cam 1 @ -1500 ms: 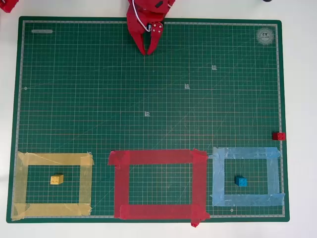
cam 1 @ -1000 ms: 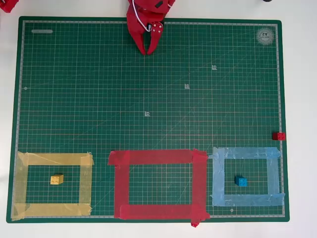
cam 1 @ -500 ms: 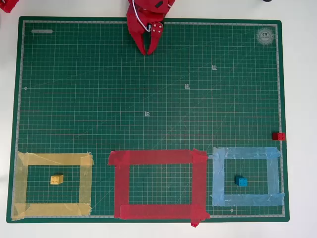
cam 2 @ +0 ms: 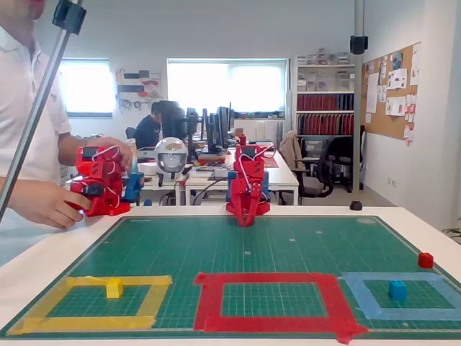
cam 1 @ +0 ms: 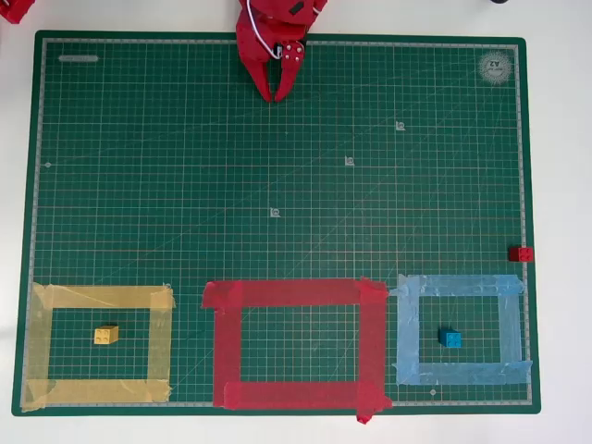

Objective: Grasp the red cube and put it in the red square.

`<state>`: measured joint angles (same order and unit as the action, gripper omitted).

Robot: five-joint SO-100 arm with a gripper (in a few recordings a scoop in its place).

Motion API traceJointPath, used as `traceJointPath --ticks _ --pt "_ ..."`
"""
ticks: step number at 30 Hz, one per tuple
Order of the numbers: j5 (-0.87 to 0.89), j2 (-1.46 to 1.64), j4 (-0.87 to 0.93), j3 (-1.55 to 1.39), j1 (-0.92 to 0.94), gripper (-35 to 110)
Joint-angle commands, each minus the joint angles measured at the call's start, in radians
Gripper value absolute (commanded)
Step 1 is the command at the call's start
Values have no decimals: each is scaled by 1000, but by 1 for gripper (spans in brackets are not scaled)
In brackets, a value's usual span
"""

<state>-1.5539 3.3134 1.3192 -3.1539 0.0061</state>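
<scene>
The red cube lies at the right edge of the green mat, just above the light-blue frame. The red square is a big red tape frame at the mat's front middle, with nothing inside it. My red gripper rests at the far edge of the mat, pointing down, fingertips together and holding nothing. It is far from both the cube and the frame.
A yellow cube sits inside the yellow tape frame at the left. A blue cube sits inside the light-blue tape frame at the right. A slanted metal pole stands at the left.
</scene>
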Motion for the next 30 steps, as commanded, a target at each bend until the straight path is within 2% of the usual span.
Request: traceJointPath --ticks 1,8,10,14,21,24,27,30 --pt "-17 37 8 -6 18 1" --pt "-26 26 -8 0 9 1" --pt "-118 -29 -32 74 0 1" --pt "-175 -356 -130 390 -92 1" --pt "-176 -953 -152 1118 -416 1" --pt "-178 -1138 -218 1301 -566 1" --pt "-178 -1285 -477 1342 -690 1" --pt "-179 -1384 -1048 1161 -767 1"
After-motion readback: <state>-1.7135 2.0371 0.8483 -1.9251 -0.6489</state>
